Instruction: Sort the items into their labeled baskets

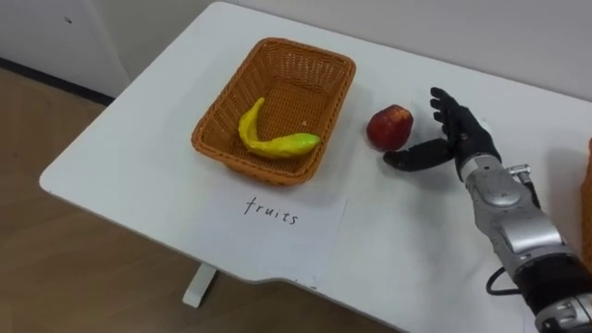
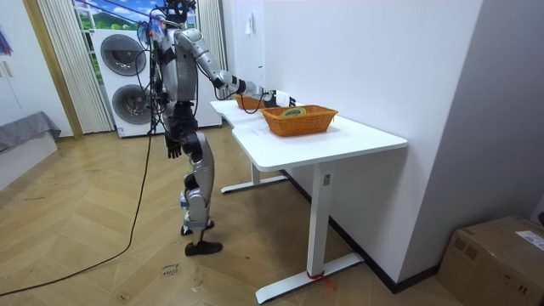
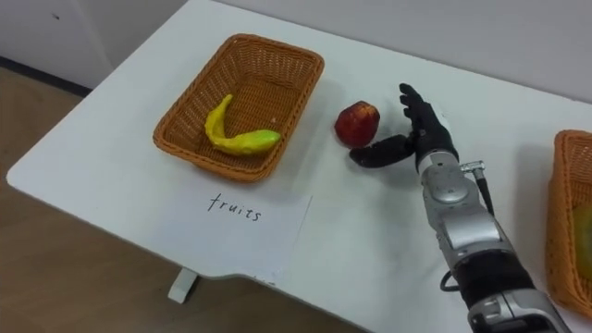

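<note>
We note: banana (image 1: 273, 137) in basket (image 1: 314, 88) on worktop (image 1: 139, 148); apple (image 1: 389, 127) at basket's 3 o'clock, paper (image 1: 277, 227) at 6; right hand (image 1: 465, 139) at apple's 3.

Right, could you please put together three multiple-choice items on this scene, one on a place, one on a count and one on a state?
1. Where is the apple?
A) on the table, between the wicker basket and the right hand
B) inside the basket
C) lifted off the table

2. How many fruits lie in the basket?
A) none
B) one
C) three

3. The right hand is:
A) shut in a fist
B) curled round the basket's rim
C) open beside the apple

Answers:
1 A, it sits on the white tabletop just outside the basket's rim.
2 B, a lone yellow banana lies in it.
3 C, its fingers are straight and spread next to the apple.
</note>
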You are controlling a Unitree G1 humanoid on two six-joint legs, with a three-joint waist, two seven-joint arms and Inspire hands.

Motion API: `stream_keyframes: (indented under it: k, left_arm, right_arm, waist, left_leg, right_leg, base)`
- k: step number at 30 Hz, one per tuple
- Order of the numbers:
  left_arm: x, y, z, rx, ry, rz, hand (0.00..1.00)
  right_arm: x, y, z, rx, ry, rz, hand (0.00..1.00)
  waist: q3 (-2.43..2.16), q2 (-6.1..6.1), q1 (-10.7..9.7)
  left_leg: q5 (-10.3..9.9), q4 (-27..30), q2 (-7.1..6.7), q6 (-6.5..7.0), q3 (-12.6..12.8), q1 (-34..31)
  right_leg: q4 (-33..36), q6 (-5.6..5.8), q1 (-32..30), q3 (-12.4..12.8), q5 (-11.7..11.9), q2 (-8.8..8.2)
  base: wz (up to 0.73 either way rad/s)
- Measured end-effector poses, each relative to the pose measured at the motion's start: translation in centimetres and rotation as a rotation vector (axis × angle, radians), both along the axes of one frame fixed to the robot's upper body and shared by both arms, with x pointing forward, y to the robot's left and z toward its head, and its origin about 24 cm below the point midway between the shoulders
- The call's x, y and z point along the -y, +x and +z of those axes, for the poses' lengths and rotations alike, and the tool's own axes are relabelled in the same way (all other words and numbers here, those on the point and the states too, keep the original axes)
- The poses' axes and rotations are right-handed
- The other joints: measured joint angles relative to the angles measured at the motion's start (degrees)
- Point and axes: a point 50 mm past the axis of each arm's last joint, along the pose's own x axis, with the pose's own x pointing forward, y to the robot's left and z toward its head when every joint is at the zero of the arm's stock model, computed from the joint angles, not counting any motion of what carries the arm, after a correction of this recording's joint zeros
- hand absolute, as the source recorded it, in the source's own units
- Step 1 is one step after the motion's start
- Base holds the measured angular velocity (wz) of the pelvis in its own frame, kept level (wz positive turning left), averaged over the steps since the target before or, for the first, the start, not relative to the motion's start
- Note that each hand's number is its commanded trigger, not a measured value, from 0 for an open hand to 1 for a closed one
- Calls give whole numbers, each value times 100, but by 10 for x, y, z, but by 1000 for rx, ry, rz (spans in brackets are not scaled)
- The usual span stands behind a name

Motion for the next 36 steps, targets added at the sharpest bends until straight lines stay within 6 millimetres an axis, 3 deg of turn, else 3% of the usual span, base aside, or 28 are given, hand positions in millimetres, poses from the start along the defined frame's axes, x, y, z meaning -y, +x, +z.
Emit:
stream_keyframes:
  k: [10,18,22,36]
  left_arm:
    - [0,-2,0,-8,-7,-2,0]
    - [-1,-4,0,-29,10,1,0]
    - [-2,-2,0,-26,15,0,0]
    - [-3,-3,0,-28,22,0,0]
  right_arm:
    - [-3,0,-1,-4,-58,26,0]
    - [-21,4,-1,-14,-142,117,0]
    - [-23,6,2,-4,-156,127,0]
    - [-23,6,1,-8,-140,124,0]
  waist:
    - [17,-51,170]
    - [20,-100,155]
    - [45,-151,156]
    - [53,-138,155]
  left_leg:
    - [7,89,-20,6,-36,-108]
    - [8,81,-18,4,-47,-112]
    - [8,76,-18,4,-49,-121]
    - [7,80,-20,4,-71,-131]
  right_leg:
    - [7,-2,-29,-70,1,-5]
    - [-3,-2,-34,-92,1,-2]
    - [-12,-3,-38,-108,2,-2]
    - [-13,-3,-33,-136,2,-2]
  base:
    - [1]
    - [0]
    - [0]
    - [0]
